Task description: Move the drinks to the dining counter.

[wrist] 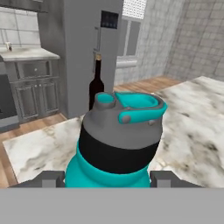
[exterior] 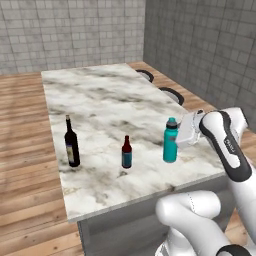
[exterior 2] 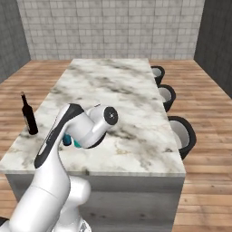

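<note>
the claw [wrist: 107, 177] sits at the teal plastic water bottle [exterior: 170, 140], its two dark finger tips flanking the body just below the grey cap and black collar; the jaws stand wide across it, but whether the pads press or merely bracket it i cannot tell. the bottle stands upright on the long white-grey veined marble dining counter [exterior: 105, 100], near its front edge. beyond the claw, on the bottle's far side, stand the small brown-red bottle with blue label [exterior: 127, 152] and, further off, the tall dark wine bottle with pale label [exterior: 72, 141]. the water bottle looks rigid, smooth and likely slippery, top-heavy if full; the straight body under the collar seems the safest hold. the white arm [exterior 2: 68, 136] is folded low, forearm level, hand pointing sideways at the bottle.
</note>
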{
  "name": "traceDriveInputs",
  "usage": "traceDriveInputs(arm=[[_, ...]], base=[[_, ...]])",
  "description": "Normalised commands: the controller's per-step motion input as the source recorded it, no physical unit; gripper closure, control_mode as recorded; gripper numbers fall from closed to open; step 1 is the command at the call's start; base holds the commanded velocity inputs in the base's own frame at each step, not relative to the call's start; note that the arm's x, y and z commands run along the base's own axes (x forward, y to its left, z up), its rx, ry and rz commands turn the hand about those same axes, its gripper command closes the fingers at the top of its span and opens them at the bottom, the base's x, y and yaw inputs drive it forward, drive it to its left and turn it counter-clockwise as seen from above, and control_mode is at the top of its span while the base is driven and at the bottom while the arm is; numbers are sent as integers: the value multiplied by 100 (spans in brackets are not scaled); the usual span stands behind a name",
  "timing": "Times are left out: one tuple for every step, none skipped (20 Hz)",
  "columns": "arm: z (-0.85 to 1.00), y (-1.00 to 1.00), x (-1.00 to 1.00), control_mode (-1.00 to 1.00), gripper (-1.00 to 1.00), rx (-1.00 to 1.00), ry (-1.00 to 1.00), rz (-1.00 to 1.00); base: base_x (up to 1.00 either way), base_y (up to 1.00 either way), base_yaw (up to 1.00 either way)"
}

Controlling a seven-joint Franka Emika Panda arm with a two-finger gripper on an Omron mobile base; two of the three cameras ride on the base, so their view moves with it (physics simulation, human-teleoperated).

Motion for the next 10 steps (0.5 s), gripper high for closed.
traceDriveInputs(arm=[[0,1,21,-100,100,0,16,0],[0,11,31,-100,100,0,21,0],[0,8,42,-100,100,0,26,0],[0,8,54,-100,100,-1,32,0],[6,7,57,-100,100,-5,42,0],[5,4,65,-100,100,-5,41,0],[1,0,80,-100,100,-3,40,0],[1,0,86,-100,100,-3,39,3],[0,0,83,-100,100,-4,33,5],[0,0,71,-100,100,-3,30,5]], base=[[0,0,0],[0,0,0],[0,0,0],[0,0,0],[0,0,0],[0,0,0],[0,0,0],[0,0,0],[0,0,0],[0,0,0]])
